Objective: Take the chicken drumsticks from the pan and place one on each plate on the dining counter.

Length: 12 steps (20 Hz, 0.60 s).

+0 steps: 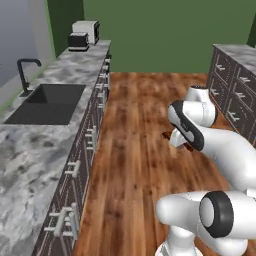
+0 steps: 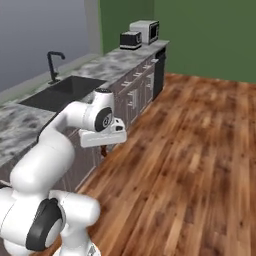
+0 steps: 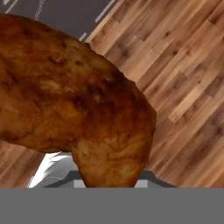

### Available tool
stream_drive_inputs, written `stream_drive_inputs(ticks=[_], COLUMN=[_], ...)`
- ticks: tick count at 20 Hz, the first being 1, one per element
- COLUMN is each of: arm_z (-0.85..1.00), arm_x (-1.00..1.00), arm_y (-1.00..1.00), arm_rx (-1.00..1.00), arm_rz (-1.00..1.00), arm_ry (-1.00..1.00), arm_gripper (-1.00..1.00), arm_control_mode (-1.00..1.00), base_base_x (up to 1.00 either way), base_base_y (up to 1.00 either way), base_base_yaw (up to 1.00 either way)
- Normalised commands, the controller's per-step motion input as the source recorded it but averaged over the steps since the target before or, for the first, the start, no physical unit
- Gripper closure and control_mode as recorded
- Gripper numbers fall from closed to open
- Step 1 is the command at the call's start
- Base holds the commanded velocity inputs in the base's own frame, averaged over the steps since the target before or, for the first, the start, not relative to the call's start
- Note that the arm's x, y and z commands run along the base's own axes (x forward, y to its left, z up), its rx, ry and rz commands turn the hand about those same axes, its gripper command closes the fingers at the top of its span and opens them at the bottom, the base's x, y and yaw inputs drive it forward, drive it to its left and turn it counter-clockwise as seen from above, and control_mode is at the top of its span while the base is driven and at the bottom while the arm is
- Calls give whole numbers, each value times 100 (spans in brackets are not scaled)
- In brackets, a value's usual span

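The gripper [image 2: 103,150] is clamped on a chicken drumstick [image 3: 74,105], which bulks brown and close before the hand camera, its narrow end low between the fingers. It hangs over the wooden floor [image 1: 135,150], beside the dark cabinet fronts [image 2: 132,97] of the sink counter [image 1: 35,145], apparently mid-carry so the meat clears everything. Judging by this, a plate remains the destination.

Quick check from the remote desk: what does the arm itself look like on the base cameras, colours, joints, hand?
The arm is glossy white, built of rounded tubular links with dark grey to black bands at the joints. One round joint cap bears a small grey logo. The hand is a white, boxy block; below it the gripper shows as small pale fingers. No cables or sleeves are visible.
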Motion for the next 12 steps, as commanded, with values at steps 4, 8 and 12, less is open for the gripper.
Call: stream_drive_inputs(ticks=[4, 8, 12], arm_z=[0, 0, 0], arm_x=[0, 0, 0], arm_y=[0, 0, 0], arm_rx=[0, 0, 0], arm_rz=[0, 0, 0], arm_ry=[0, 0, 0], arm_gripper=[100, 100, 100], arm_control_mode=[100, 100, 100], base_base_x=[100, 99, 92], base_base_y=[-14, -30, -38], base_base_yaw=[-20, -11, -10])
